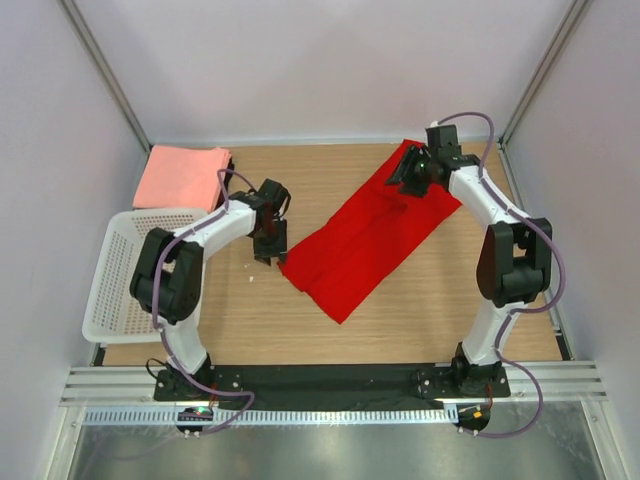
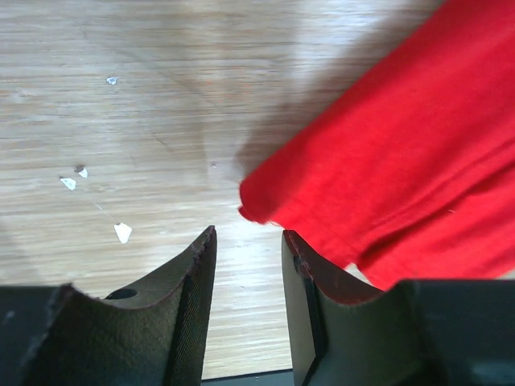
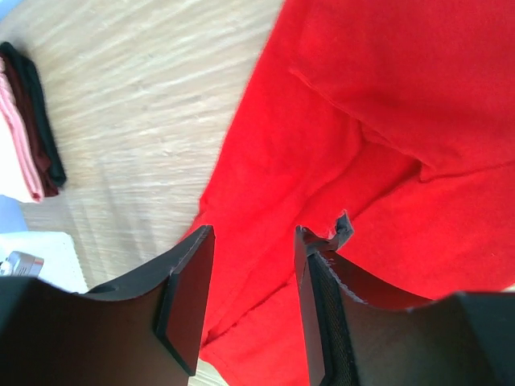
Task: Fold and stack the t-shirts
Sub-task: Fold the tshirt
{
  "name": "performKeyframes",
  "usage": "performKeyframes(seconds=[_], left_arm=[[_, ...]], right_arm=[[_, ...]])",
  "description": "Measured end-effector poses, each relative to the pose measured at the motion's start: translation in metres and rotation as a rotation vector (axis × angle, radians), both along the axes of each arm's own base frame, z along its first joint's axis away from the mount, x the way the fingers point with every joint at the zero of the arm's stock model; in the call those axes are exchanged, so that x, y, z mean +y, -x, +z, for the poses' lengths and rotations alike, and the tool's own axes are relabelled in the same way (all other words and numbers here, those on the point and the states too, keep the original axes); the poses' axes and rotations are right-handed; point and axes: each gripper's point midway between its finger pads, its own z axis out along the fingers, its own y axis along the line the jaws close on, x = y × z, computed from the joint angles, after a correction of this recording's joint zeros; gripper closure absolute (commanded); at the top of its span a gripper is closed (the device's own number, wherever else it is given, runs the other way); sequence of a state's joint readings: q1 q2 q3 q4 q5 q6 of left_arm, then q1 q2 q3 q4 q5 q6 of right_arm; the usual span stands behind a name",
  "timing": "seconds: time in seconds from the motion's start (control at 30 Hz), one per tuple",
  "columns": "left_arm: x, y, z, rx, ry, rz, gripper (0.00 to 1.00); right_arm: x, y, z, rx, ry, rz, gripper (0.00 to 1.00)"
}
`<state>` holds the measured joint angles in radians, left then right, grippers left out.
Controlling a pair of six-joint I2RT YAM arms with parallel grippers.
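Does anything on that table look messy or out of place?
Yes. A few small white scraps lie scattered on the wooden table, just ahead of the left hand and clear of the red t-shirt. They look like stray litter.

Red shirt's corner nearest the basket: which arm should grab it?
Probably left: left gripper, open, is beside that corner of the red shirt; right gripper is over its far end.

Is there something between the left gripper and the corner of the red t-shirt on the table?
Nothing visible does. Only bare table lies between the open left gripper and the corner of the red t-shirt. A few small white scraps lie off to one side, outside that path.
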<state>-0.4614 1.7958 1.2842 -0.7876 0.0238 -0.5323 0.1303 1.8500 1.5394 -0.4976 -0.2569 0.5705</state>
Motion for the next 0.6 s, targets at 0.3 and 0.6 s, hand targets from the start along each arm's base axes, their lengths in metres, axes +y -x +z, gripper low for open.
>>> performKeyframes(seconds=[0.3, 0.6], left_arm=[[0.003, 0.006, -0.023, 0.062, -0.035, -0.016, 0.93], [0.008, 0.051, -0.039, 0.140, 0.015, 0.026, 1.00]], right_arm=[[-0.004, 0.026, -0.031, 0.094, 0.017, 0.017, 0.48], [-0.027, 0.047, -0.021, 0.095, 0.037, -0.014, 0.48]])
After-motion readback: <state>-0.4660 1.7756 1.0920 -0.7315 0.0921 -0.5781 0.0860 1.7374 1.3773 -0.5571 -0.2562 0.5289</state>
